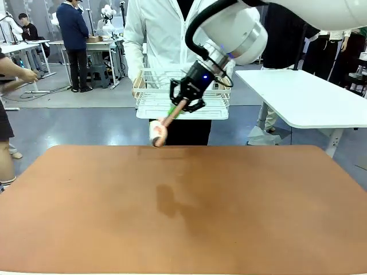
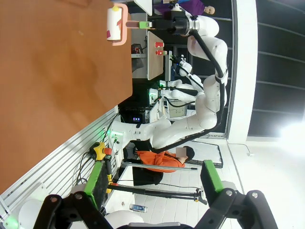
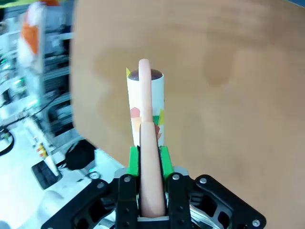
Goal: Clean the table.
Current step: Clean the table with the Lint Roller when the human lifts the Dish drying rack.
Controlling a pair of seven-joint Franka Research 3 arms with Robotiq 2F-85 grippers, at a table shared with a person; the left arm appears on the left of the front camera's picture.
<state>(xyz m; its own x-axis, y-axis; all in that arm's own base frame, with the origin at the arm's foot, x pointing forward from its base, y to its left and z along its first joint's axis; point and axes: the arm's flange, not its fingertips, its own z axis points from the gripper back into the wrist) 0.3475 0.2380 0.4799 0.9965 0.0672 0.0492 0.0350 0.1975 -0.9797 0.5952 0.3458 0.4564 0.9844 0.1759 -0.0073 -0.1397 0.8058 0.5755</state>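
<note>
The right pincer (image 1: 182, 105) is clamped tight on the pink handle of a lint roller (image 1: 159, 133), whose head sits at the far edge of the desk (image 1: 183, 229). The left pincer (image 2: 153, 177) gapes empty. Pressing askew could twist the slim handle loose.

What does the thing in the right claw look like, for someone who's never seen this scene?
Find the big reddish-brown table and look at its far edge, where the right claw hangs in front of a white wire rack. Clamped in it is a roller: a pale pink handle ending in a short white drum with coloured patches, unlike the bare wire rack behind.
</note>
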